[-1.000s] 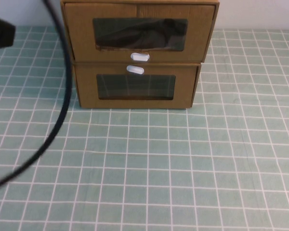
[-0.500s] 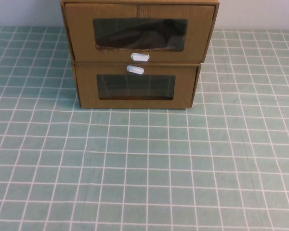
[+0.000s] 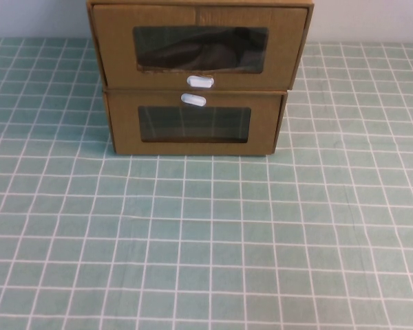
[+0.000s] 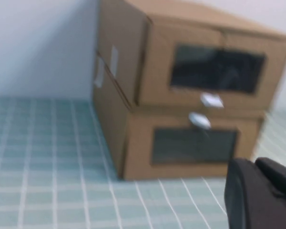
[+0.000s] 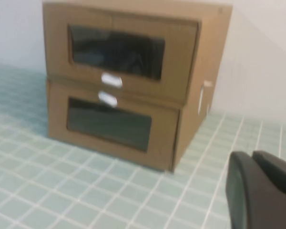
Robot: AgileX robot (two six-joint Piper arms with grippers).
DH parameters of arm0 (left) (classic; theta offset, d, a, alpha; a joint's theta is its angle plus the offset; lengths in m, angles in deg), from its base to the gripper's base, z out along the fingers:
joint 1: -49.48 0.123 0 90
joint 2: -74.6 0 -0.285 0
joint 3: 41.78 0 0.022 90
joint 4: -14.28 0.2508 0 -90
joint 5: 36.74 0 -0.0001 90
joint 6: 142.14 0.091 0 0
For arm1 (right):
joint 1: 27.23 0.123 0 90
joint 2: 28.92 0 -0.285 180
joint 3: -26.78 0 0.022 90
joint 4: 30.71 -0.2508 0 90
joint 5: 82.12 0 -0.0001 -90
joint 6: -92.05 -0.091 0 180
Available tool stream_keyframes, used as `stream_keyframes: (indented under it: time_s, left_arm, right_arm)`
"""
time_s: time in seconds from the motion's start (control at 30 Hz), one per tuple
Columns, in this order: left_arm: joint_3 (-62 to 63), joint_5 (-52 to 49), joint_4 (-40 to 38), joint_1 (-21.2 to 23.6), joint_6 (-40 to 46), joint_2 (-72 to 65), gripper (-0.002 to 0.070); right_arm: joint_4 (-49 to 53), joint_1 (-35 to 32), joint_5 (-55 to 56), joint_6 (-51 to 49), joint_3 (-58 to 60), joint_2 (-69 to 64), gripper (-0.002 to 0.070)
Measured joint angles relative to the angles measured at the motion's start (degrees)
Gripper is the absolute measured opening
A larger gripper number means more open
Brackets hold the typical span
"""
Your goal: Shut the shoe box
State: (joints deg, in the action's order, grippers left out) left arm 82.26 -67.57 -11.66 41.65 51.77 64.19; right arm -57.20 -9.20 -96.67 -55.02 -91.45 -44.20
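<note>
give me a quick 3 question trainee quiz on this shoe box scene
1. True or false: the shoe box sits on top of the lower box.
2. The shoe box's white pull tab is: A) above its window, B) below its window, C) on its side.
3. Fill in: in the high view, neither the left gripper nor the right gripper is ____.

Key: 1 true. 2 B. 3 visible; each shows only in its own wrist view, away from the boxes, over the green grid mat.

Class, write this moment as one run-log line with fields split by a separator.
shoe box: upper, drawer looks in | lower box: beneath it | left gripper: off the boxes | right gripper: off the boxes
</note>
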Motion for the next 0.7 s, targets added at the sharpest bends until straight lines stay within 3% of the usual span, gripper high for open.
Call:
stream_keyframes:
  time_s: [0.13,0.23,0.7]
  left_arm:
    - [-5.5,13.1,0.0,0.0,0.0,0.0,-0.0004]
    - [-8.4,17.2,0.0,0.0,0.0,0.0,-0.0004]
    - [-19.6,18.7,0.0,0.0,0.1,0.0,-0.0004]
  right_arm:
    - [-0.3,0.0,1.0,0.0,4.8,0.0,-0.0011]
    - [-0.5,0.0,1.0,0.0,8.1,0.0,-0.0011]
    - [-0.5,0.0,-5.9,0.0,17.0,0.0,-0.0011]
